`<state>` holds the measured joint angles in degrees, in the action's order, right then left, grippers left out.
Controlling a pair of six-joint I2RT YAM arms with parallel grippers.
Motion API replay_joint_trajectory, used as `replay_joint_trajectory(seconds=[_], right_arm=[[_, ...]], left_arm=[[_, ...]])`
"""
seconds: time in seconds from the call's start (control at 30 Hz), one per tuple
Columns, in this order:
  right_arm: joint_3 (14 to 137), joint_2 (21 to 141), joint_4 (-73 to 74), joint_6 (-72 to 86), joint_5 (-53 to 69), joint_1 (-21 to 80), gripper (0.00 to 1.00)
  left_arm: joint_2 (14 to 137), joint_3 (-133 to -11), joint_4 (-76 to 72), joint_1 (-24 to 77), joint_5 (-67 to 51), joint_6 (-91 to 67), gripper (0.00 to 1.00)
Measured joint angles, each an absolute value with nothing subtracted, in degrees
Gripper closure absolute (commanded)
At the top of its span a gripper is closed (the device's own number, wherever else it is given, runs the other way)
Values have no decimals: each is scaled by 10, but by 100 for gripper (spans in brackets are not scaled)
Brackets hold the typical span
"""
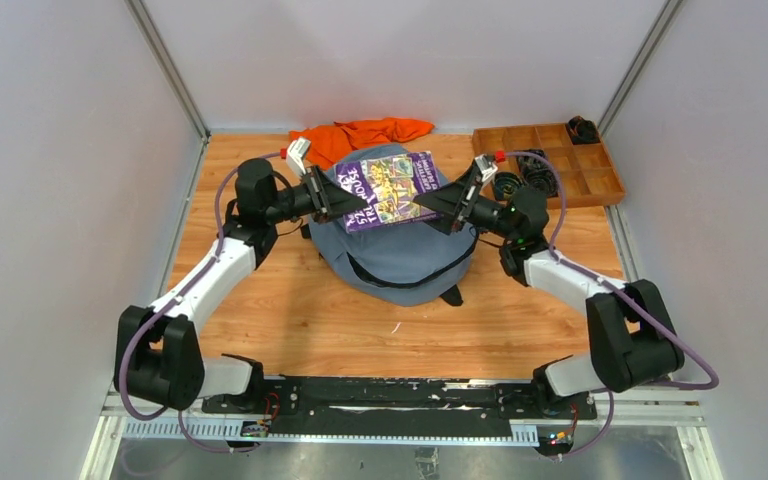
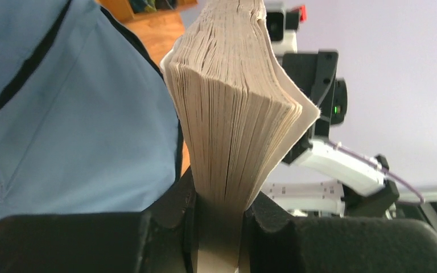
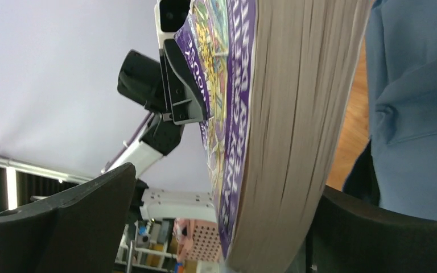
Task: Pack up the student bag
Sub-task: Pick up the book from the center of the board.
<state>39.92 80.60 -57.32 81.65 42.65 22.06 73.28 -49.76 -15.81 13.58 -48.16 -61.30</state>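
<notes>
At the middle of the wooden worktop [image 1: 290, 320], the student bag [image 1: 400, 255] is lying flat, a soft grey-blue pack with a black strap curving across its near side. Above it, a thick book [image 1: 390, 190] with a purple, busily printed cover is hanging face up between the 2 arms, over the bag's far half rather than inside it; whether the bag's opening is unzipped, I cannot tell. On the left side, the left fingers [image 1: 332, 197] are clamping the book's edge, and the left wrist view is showing the pages [image 2: 239, 114] pinched tight between both dark fingers [image 2: 173, 219] and fanning out beyond them, with the bag's blue fabric [image 2: 91, 125] just beside. On the right side, the right fingers [image 1: 445, 205] are standing wide apart around the opposite edge: in the right wrist view 1 finger [image 3: 74, 222] is sitting well clear of the purple cover [image 3: 233, 114], so this side is not gripping, while the blue fabric [image 3: 415, 85] is filling the far right of that view. Behind the bag, an orange cloth [image 1: 360, 135] is lying crumpled against the back wall. At the far right corner, a wooden tray [image 1: 600, 185] divided into compartments is holding dark round items [image 1: 520, 178] in its near-left part and 1 more [image 1: 582, 130] in its far-right corner, the other compartments showing bare wood.
</notes>
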Motion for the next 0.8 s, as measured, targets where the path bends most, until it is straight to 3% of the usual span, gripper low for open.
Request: replay_joint_trajectory(seconds=[0.27,0.33,0.4,0.43,0.67,0.8], right_arm=[[454,852,-599,804,650,171,2],[455,858,-608,808,680,171,18],[455,858,-613,808,695,171,44],[455,858,-614,806,700,171,50],[456,847,-530,749,700,166,43],[456,834,-498,727,689,163,54]], left_arm=[[789,-531,-163,137,-594,-567,100],[795,-536,-163,137,-611,-559,100],[795,-537,-164,137,-624,-551,100],[794,-537,-166,137,-631,-548,100],[787,-537,-175,137,-660,-534,100],[781,-536,-175,137,-669,-530,100]])
